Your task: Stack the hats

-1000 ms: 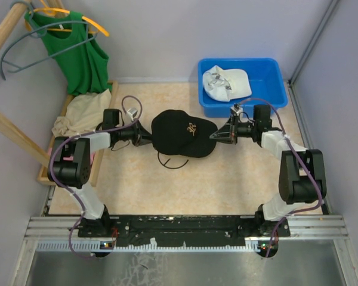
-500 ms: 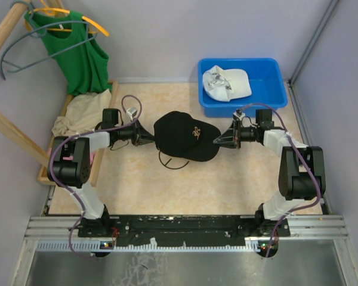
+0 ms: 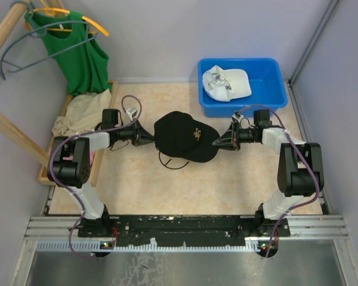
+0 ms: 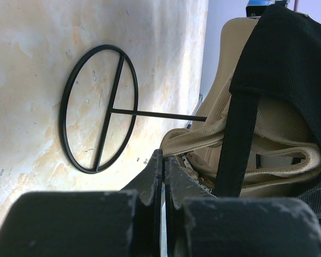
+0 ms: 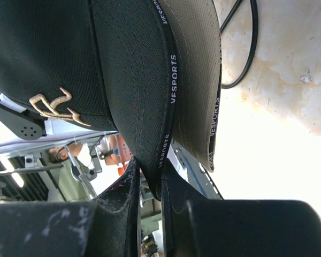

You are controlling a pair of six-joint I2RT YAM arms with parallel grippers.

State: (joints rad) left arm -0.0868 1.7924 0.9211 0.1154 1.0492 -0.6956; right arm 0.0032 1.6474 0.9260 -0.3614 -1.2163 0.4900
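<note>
Blue bin (image 3: 269,84) with white cap (image 3: 227,82), right tool (image 3: 215,143) pinching black cap (image 3: 179,134), left tool (image 3: 149,139) nipping the same cap (image 4: 278,126)

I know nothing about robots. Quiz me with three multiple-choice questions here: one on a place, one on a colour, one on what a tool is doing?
1. Where is the white cap?
A) in the blue bin
B) on the floor
C) on an arm

2. What colour is the top on the hanger?
A) red
B) green
C) white

3. What is the right tool doing?
A) hanging open
B) gripping a cable
C) shut on the black cap's brim

Answers: 1 A, it lies inside the bin; 2 B, the cloth is green; 3 C, it pinches the brim's edge.
</note>
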